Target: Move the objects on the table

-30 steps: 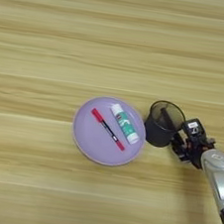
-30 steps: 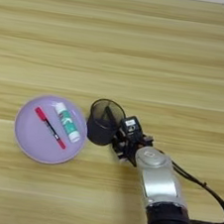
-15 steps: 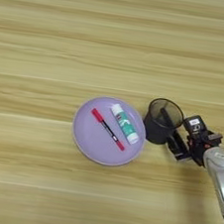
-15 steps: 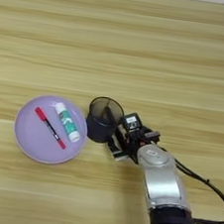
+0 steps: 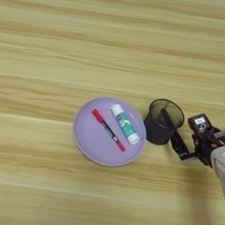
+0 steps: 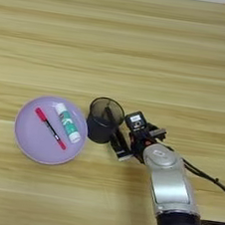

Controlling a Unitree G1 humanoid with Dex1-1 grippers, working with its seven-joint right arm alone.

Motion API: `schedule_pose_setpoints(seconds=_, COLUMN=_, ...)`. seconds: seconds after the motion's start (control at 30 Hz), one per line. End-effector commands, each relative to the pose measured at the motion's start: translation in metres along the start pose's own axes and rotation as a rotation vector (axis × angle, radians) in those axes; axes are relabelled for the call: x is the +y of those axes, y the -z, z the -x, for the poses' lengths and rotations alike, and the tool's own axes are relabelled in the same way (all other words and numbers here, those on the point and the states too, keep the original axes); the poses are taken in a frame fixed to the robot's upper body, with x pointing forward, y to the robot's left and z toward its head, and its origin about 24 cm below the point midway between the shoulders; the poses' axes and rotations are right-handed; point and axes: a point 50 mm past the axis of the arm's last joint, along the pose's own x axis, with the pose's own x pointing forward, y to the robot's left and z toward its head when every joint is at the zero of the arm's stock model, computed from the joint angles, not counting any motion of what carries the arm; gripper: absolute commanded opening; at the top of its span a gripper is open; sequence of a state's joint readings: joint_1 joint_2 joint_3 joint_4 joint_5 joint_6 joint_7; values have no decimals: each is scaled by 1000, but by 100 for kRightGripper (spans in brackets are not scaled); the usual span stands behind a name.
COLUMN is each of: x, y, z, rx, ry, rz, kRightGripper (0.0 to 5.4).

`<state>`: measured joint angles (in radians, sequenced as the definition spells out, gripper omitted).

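Since a second ago the right arm's jaws (image 6: pixel 122 145) have drawn slightly back from the small black wire-mesh pen cup (image 6: pixel 104 120), and the cup has stayed where it was. Wide, light-yellow and lined with planks, the wooden surface (image 5: pixel 69 33) carries everything. A silver forearm (image 6: pixel 170 192) comes in from the bottom right of the cup. The round lilac plate (image 5: pixel 93 139) lies just left of the cup, its rim close to the cup's base. The cup stands upright with a slim black marker (image 5: pixel 167 118) leaning inside it. On the plate, the white-and-green glue stick (image 5: pixel 125 124) lies nearer the cup and the thin red pen (image 5: pixel 108 129) beyond it. The jaws are wide open.
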<state>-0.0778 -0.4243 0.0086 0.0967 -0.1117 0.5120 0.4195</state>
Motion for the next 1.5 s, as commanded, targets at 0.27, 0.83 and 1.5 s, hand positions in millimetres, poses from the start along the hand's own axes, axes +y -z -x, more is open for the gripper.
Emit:
schedule_pose_setpoints(seconds=0.27, x=-15, y=-34, z=22, rx=-153, ry=10, rz=52, kRightGripper=535)
schedule_pose_setpoints(seconds=0.83, x=-20, y=-60, z=28, rx=-305, ry=6, rz=-144, kRightGripper=535)
schedule_pose_setpoints(seconds=1.5, x=-36, y=-71, z=10, rx=-306, ry=-3, rz=-487, kRightGripper=535)
